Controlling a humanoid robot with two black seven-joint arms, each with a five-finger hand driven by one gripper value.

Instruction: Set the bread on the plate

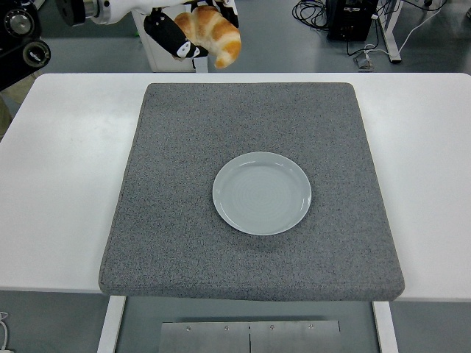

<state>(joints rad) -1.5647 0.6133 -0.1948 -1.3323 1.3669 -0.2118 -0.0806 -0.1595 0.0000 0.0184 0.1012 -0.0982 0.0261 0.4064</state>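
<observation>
We see the left hand (pixel 193 26) at the top left of the view, raised well above the desk (pixel 66 169), its black fingers (pixel 171 35) wrapped around the bread (pixel 213 29). The bread is a golden-brown croissant, curved and ridged, with a glossy crust that pales toward its pointed lower tip. It hangs in the air beyond the far edge of the mat (pixel 184 243), well apart from the plate (pixel 262 193). The plate is round, smooth and pale grey-green, with faint concentric rings and a shallow raised rim; it lies flat near the middle of the mat and holds nothing. The mat is a thick, square pad of coarse grey felt-like fabric with rounded corners, covering most of the smooth white desk. We see dark cables (pixel 316 11) on the floor behind.
</observation>
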